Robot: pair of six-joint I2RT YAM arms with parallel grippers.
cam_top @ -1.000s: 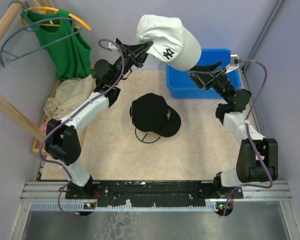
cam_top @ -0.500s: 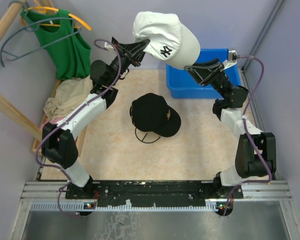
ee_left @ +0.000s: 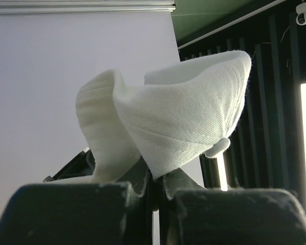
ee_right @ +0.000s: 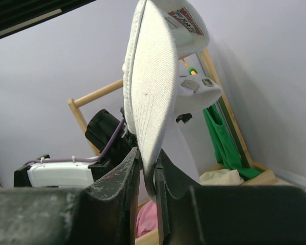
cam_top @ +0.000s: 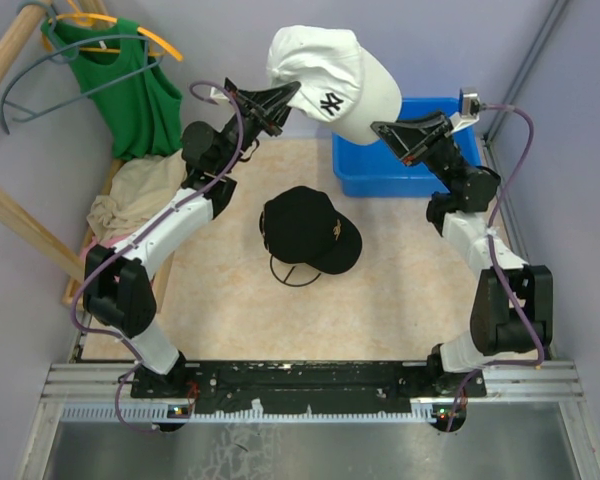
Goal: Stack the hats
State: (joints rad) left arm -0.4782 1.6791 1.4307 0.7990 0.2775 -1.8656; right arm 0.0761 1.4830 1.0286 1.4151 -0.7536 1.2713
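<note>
1. Top external view: the white cap (cam_top: pixel 335 78), with a black embroidered logo on its front, hangs in the air above the far part of the desk (cam_top: pixel 230 300). It sits between the 2 arms and touches no surface.
2. Same view: the left hand (cam_top: pixel 290 95) meets the cap's rear edge from the left, and the right hand (cam_top: pixel 380 128) meets the brim's edge from the right. The finger gaps cannot be made out from here.
3. Left wrist view: the 2 fingers of the left hand are pressed together on a fold of white twill. The fabric rises from between them in a bunched, twisted peak, and a small round button shows on the fabric at the right.
4. Right wrist view: the 2 fingers of the right hand are clamped on the brim, which stands edge-on and nearly upright between them. A label with red print shows near the top of the cap. Only this view shows the left arm (ee_right: pixel 104 127) beyond the cap, with a wooden rail (ee_right: pixel 99 94) behind it.
5. Top external view only: the black cap (cam_top: pixel 305 228) lies crown-up at the middle of the desk, well apart from the white cap, with its brim toward the near right. A thin dark wire loop (cam_top: pixel 295 272) shows at its near edge.
6. Surroundings, top external view: a blue bin (cam_top: pixel 420 175) stands at the far right of the desk, under the right hand. A green top (cam_top: pixel 130 95) hangs on an orange hanger (cam_top: pixel 145 35) at the far left, with a beige cloth (cam_top: pixel 130 195) below it.
</note>
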